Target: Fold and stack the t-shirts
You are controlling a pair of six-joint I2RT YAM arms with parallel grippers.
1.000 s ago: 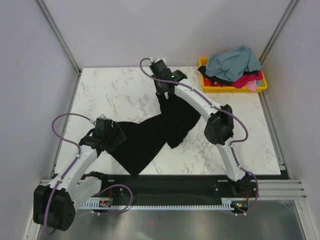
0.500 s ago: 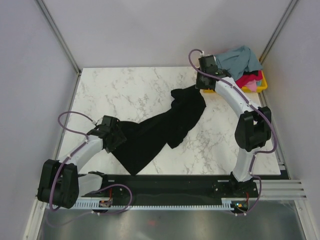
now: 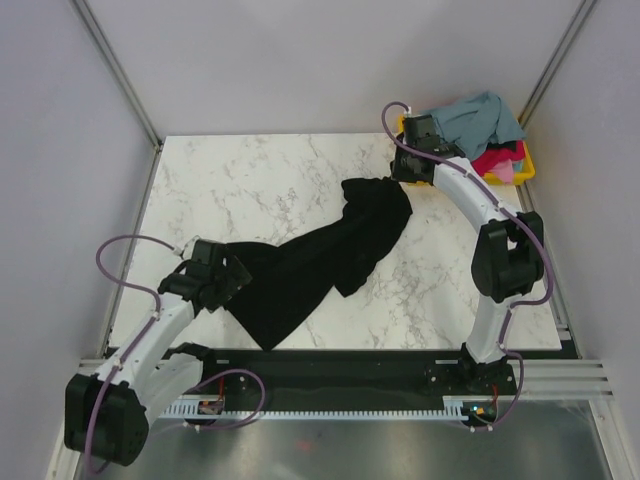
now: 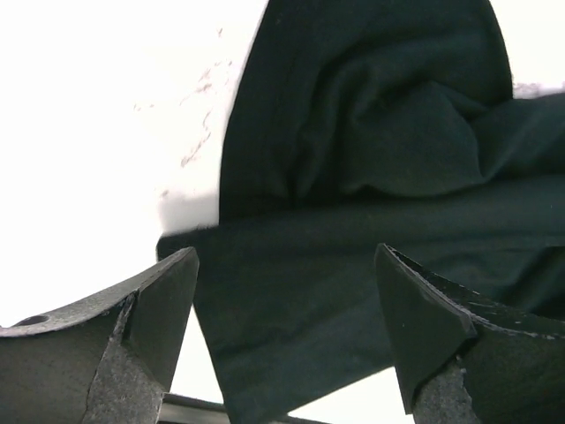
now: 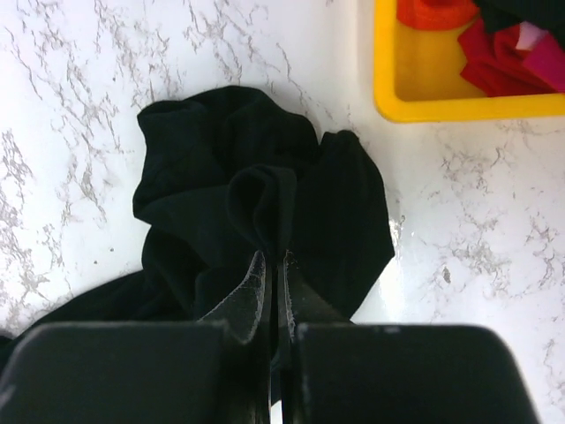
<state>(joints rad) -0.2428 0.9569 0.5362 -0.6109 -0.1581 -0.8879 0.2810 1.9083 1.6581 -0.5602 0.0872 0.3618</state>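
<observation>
The large black t-shirt (image 3: 320,260) lies stretched in a diagonal band across the marble table, from front left to back right. My right gripper (image 3: 400,178) is shut on a bunched fold at its back-right end, beside the bin; the right wrist view shows the fingers (image 5: 274,256) pinching the black cloth (image 5: 221,177). My left gripper (image 3: 226,280) is at the shirt's front-left end. In the left wrist view it (image 4: 287,252) is wide open, with black cloth (image 4: 371,177) lying between and beyond the fingers. The starburst mark is hidden.
A yellow bin (image 3: 512,176) stands at the back right corner and holds a grey-blue shirt (image 3: 475,115), a magenta-red shirt (image 3: 495,160) and a pink shirt (image 3: 503,172). Its near corner (image 5: 441,108) is close to my right gripper. Grey walls enclose the table.
My right gripper has carried the shirt's end from the back middle to the right, next to the bin, stretching the cloth. My left arm has shifted slightly at the shirt's left end.
</observation>
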